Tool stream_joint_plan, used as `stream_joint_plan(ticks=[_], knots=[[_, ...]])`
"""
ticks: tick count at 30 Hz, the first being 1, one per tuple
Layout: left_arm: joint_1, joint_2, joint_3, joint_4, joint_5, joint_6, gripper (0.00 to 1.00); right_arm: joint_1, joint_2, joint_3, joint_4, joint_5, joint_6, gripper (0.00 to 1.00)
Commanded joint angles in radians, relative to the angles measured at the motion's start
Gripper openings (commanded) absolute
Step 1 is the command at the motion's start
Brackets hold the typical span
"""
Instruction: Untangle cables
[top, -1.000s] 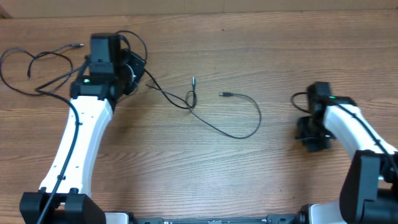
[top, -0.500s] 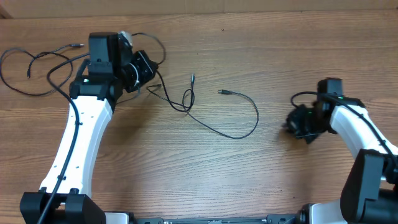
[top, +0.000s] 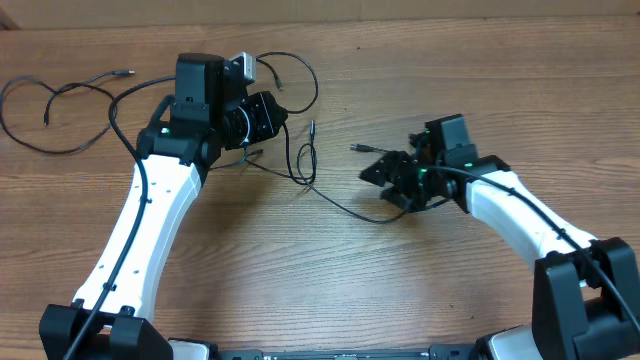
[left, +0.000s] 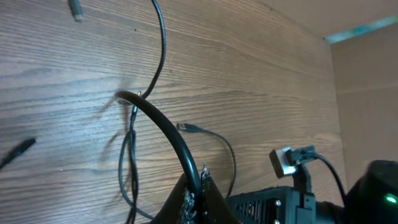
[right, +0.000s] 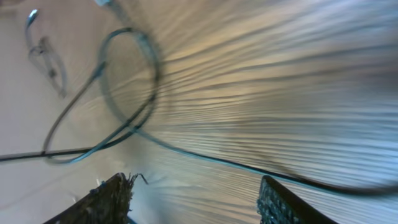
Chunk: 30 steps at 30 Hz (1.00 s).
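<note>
3 thin black cables (top: 302, 176) lie on the wooden table (top: 480, 90), and 2 of them cross in a small knot just ahead of the left gripper (top: 278, 116). That gripper's fingers are pinched together on 1 cord, which in the left wrist view arcs up from the pinch and drops to the wood close in front. The right gripper (top: 380, 172) stands with its fingers apart. In its wrist view a cord runs across the wood beneath the gap, and the blur does not show whether it touches either finger. The 3rd cord lies well to the left of the left gripper as a loose open loop, with its plug end (top: 122, 73) apart from the others. All 3 are matte, very slender and end in small plugs, and 1 greyish tip (top: 312, 126) shows just beyond the knot. They should handle as light, limp and springless, dragging easily over the wood and prone to slipping through the pads if gripped lightly. The soundest hold is likely on bare cord close beside the crossing rather than on a plug. A hard pull risks tightening the knot.
</note>
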Motion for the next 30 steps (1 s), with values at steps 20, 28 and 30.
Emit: stream_joint_plan(ticks=[20, 28, 30], knots=[[-0.003, -0.026, 0.028, -0.106, -0.081, -0.291, 0.05, 0.383, -0.022, -0.003, 0.289, 0.215, 0.572, 0.63], [-0.006, -0.026, 0.028, -0.216, -0.080, -0.669, 0.04, 0.488, -0.019, -0.003, 0.306, 0.478, 0.614, 0.64], [-0.013, -0.026, 0.028, -0.240, -0.079, -0.748, 0.04, 0.499, -0.015, -0.003, 0.325, 0.522, 0.613, 0.64]])
